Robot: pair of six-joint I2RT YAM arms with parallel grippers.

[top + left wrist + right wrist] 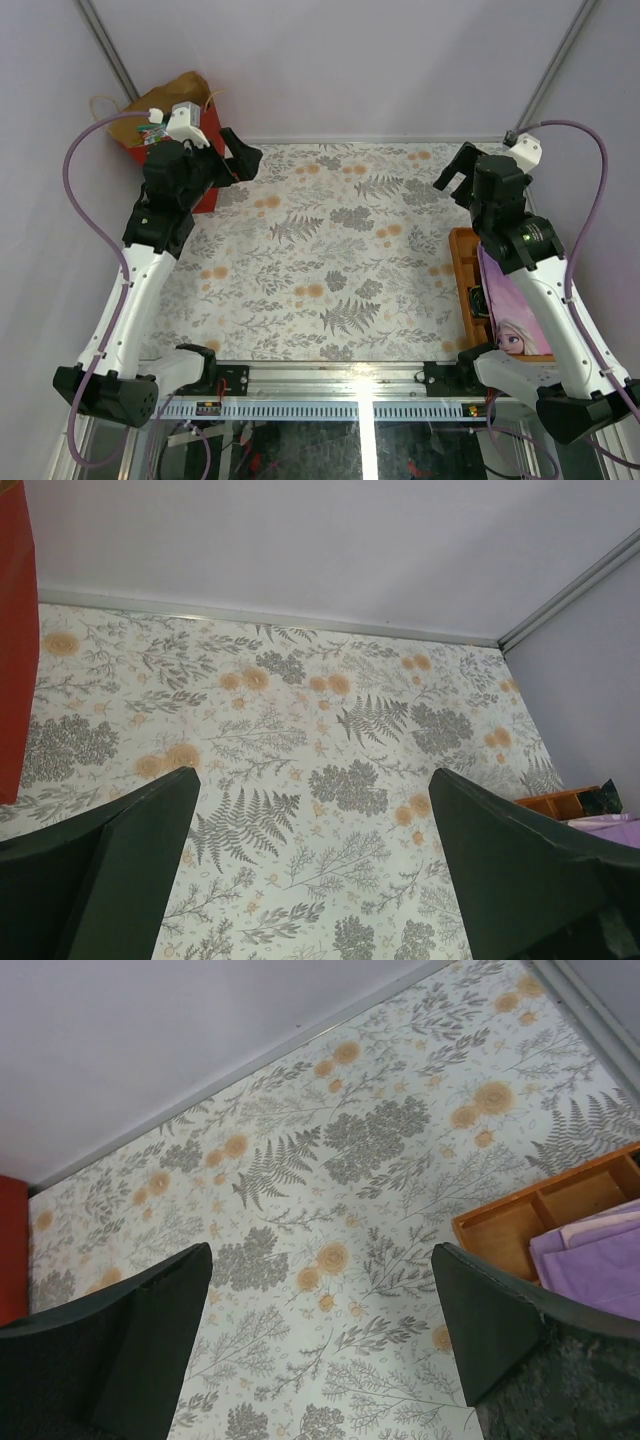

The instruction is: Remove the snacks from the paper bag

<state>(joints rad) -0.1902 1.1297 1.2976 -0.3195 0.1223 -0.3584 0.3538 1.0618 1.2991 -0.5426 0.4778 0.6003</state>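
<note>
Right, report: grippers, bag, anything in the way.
Left gripper open, empty. Right gripper open, empty. Red paper bag upright, far-left corner. Orange wooden tray far right, clear of it.

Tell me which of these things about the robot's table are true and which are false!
1. The red paper bag is at the far left corner. True.
2. The left gripper holds a snack. False: it is open and holds nothing.
3. The purple princess item lies on the orange tray. True.
4. The right gripper is shut tight. False: its jaws stand wide open.
</note>
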